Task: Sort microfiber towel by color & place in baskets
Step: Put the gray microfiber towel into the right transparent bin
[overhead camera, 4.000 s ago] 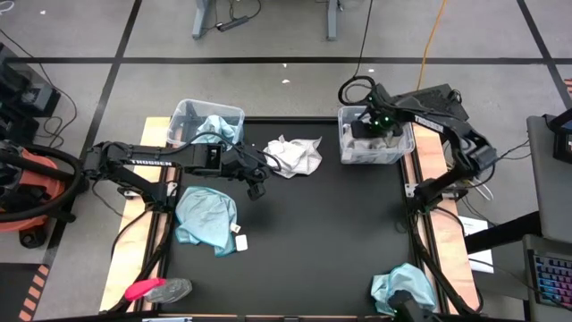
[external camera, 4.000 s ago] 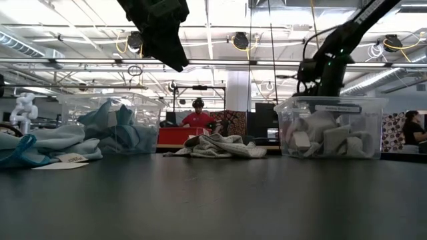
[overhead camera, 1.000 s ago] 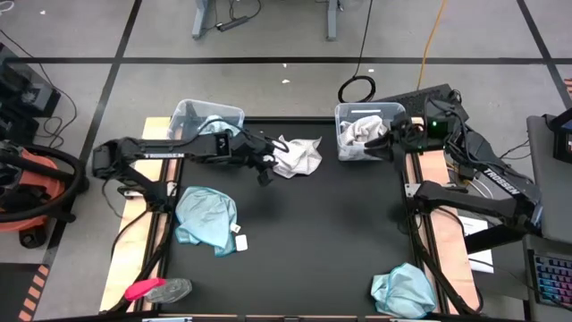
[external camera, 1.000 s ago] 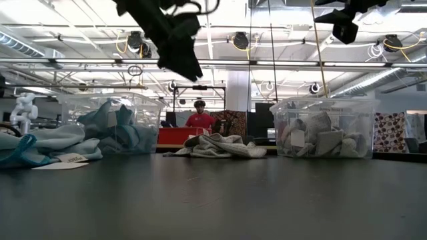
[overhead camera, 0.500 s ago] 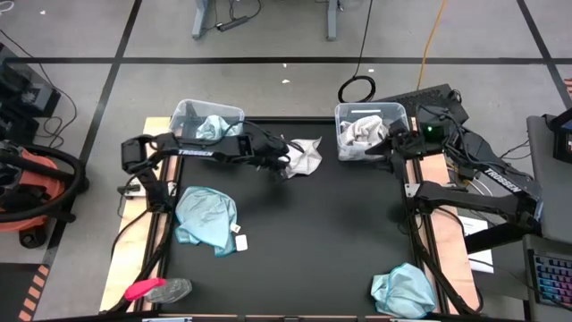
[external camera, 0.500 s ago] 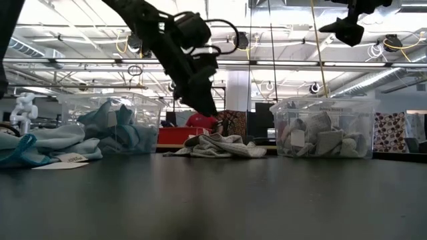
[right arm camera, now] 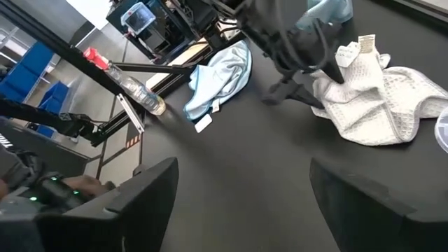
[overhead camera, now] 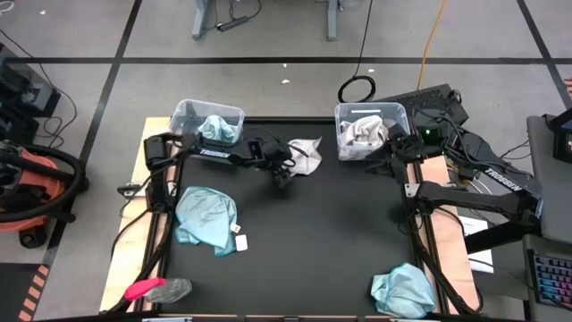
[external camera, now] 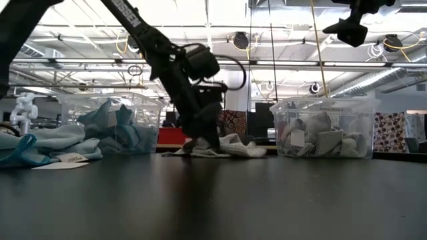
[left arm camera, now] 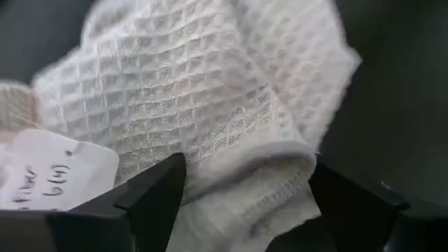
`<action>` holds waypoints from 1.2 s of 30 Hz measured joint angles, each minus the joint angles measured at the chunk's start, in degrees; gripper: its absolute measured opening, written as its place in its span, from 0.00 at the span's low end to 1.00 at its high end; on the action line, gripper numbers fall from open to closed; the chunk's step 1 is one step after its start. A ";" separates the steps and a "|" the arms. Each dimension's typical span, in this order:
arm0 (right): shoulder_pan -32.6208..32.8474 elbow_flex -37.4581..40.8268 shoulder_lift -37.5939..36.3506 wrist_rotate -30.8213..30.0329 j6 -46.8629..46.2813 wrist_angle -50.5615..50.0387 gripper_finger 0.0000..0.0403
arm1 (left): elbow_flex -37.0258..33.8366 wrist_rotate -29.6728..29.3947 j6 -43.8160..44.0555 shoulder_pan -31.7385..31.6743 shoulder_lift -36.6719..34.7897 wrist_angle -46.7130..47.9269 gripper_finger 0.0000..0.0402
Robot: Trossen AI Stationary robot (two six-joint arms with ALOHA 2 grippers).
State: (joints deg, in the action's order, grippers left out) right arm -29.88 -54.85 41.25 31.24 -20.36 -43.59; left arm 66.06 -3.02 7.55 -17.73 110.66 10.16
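A pale grey-white microfiber towel (overhead camera: 306,154) lies crumpled on the black table near its far edge. My left gripper (overhead camera: 284,175) is down at this towel's near-left edge, open, with a fold of the waffle cloth (left arm camera: 231,105) between its fingers. My right gripper (overhead camera: 387,165) hangs open, high above the table beside the right basket (overhead camera: 344,121), which holds grey-white towels (overhead camera: 365,132). The left basket (overhead camera: 189,113) holds a teal towel (overhead camera: 217,128). Two more teal towels lie on the table, one at the left (overhead camera: 206,215) and one at the near right (overhead camera: 404,286). My left gripper comes at the towel slanting down from the table's left. Its open fingers (left arm camera: 150,199) stand on either side of the towel's hemmed edge (left arm camera: 269,178), which lies on the table. I cannot tell whether the fingers touch the cloth.
A pink-and-grey object (overhead camera: 156,289) lies at the near left corner. A small white tag (overhead camera: 239,241) lies beside the left teal towel. The middle of the black table (overhead camera: 322,233) is bare. A person (external camera: 199,117) stands in the room beyond.
My left gripper has come down from high above the table and gone toward the right, onto the near-left edge of the grey-white towel. The towel lies as before.
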 joint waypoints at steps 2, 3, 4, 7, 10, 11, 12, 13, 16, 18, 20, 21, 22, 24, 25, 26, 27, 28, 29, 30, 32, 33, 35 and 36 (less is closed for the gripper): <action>0.41 0.00 0.00 0.02 -0.07 0.00 0.78 | 0.01 -0.02 1.65 -0.03 1.18 -0.10 0.72; 0.64 0.00 0.00 0.04 -0.15 -0.02 0.78 | 0.09 -0.11 2.44 -0.03 1.55 -0.15 0.70; 0.88 0.00 0.00 0.04 -0.34 0.00 0.78 | 0.15 -0.24 3.15 -0.03 1.79 0.03 0.67; 1.53 0.00 0.00 0.13 -0.52 -0.02 0.76 | 0.26 -0.46 3.94 -0.06 2.15 0.55 0.53; 2.16 0.00 0.00 0.13 -0.57 -0.02 0.75 | 0.22 -0.19 4.02 -0.09 1.81 1.08 0.33; 2.36 0.00 0.00 0.13 -0.57 -0.03 0.74 | 0.17 0.52 4.06 -0.09 1.60 1.29 0.25; 2.55 0.00 0.00 0.13 -0.57 -0.04 0.73 | 0.13 1.33 4.13 -0.05 1.25 1.40 0.17; 2.70 0.00 0.00 0.12 -0.57 -0.04 0.73 | 0.10 1.99 4.14 -0.01 1.01 1.53 0.10; 3.14 0.00 0.00 0.11 -0.59 -0.04 0.71 | 0.00 3.49 4.20 0.03 0.21 2.01 0.07; 3.40 0.00 0.00 0.11 -0.61 -0.04 0.70 | -0.07 4.18 4.22 0.23 -0.66 2.22 0.07; 3.74 0.00 0.00 0.11 -0.59 -0.07 0.69 | -0.09 4.60 4.23 0.70 -2.13 3.16 0.07; 3.97 0.00 0.00 0.11 -0.61 -0.07 0.69 | -0.09 4.67 4.22 0.99 -3.11 3.16 0.07; 4.17 0.00 -0.01 0.07 -0.61 -0.07 0.68 | -0.09 4.68 4.20 1.28 -4.12 3.12 0.07; 4.69 0.00 0.00 0.09 -0.62 -0.07 0.67 | -0.09 4.67 4.20 1.78 -6.55 3.22 0.07; 4.92 0.00 0.00 0.08 -0.76 -0.07 0.67 | -0.09 4.64 4.18 2.04 -7.85 3.21 0.07; 5.18 0.00 0.00 0.07 -0.93 -0.07 0.66 | -0.09 4.40 4.18 2.33 -9.14 2.98 0.07; 5.37 0.00 0.00 0.04 -1.03 -0.04 0.66 | -0.09 4.22 4.18 2.55 -10.70 3.01 0.07; 5.51 0.00 0.00 0.00 -1.03 -0.02 0.66 | -0.09 4.15 4.15 2.87 -12.15 3.24 0.07; 5.72 0.00 0.00 -0.07 -1.05 -0.02 0.65 | -0.09 3.99 4.13 3.19 -13.46 3.10 0.07; 5.91 0.00 0.00 -0.11 -1.25 -0.02 0.65 | -0.09 3.94 4.13 3.50 -15.08 2.99 0.07; 6.25 0.00 0.00 -0.38 -1.46 0.00 0.65 | -0.09 3.77 3.90 4.27 -18.06 3.08 0.07; 6.54 0.00 -0.01 -0.95 -1.51 0.06 0.65 | -0.09 3.64 3.69 4.67 -19.67 2.93 0.07; 7.12 0.00 0.00 -1.65 -1.91 0.35 0.65 | -0.09 3.56 3.55 5.68 -22.45 2.95 0.07; 7.42 0.00 0.00 -1.75 -2.26 0.91 0.64 | -0.07 3.56 3.45 6.21 -23.91 2.94 0.07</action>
State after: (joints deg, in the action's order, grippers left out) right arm -22.46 -54.85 41.25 29.49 -22.62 -42.69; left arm 66.00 0.54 11.00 -11.52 86.75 13.10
